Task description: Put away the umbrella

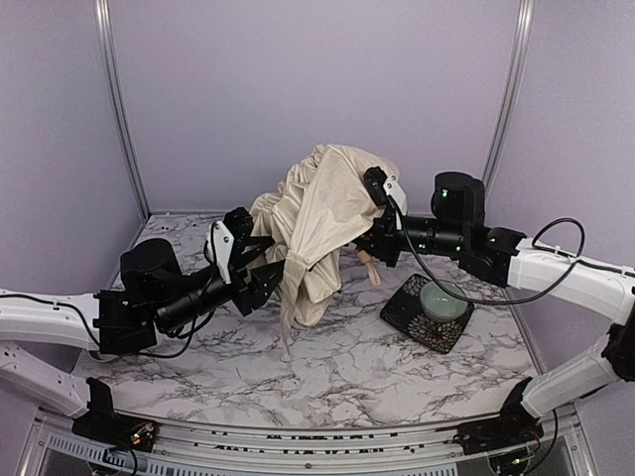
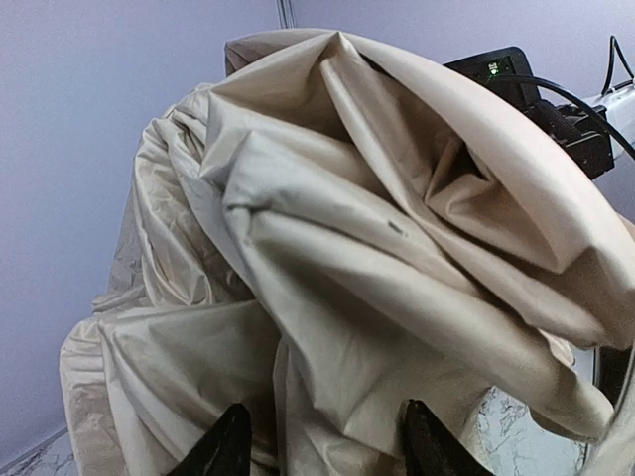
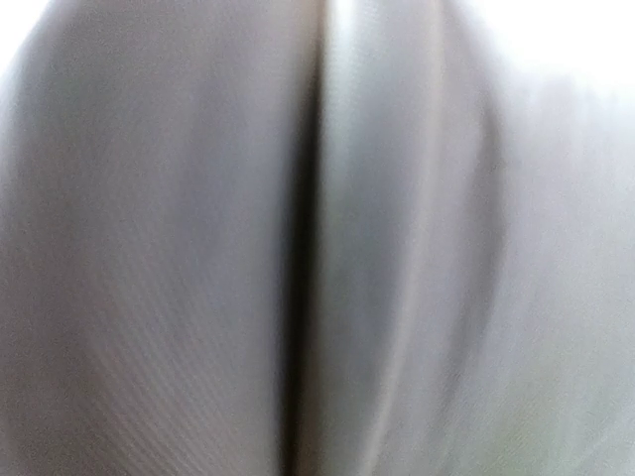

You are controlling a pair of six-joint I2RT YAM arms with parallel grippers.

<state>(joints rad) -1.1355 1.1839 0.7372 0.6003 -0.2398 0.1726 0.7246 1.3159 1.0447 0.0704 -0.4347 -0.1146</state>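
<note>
Two robot arms meet over a marbled bench (image 1: pixel 377 387), where the umbrella (image 1: pixel 317 213) hangs between them as a crumpled cream-beige bundle, canopy loose and unrolled, at mid-bench towards the far wall. Its lowest folds hang near the bench; we cannot tell whether they touch. The left hand (image 1: pixel 270 270) is at the bundle's lower left side. Its wrist view shows both dark fingertips (image 2: pixel 226 446) standing apart with cloth filling the gap between them, and we cannot tell whether they pinch it. The right hand (image 1: pixel 377 213) presses into the right side, its own camera blurred by fabric, but it is clenched on the bundle. A pale tan handle (image 1: pixel 369 266) dangles below that hand. We judge the cloth light, limp and slippery, apt to slide out of a shallow pinch and billow. The stiff parts, the handle and the shaft we take to lie within the folds, look the surer places to hold while the canopy is gathered. A dark patterned dish (image 1: pixel 429 315) sits near right.
</note>
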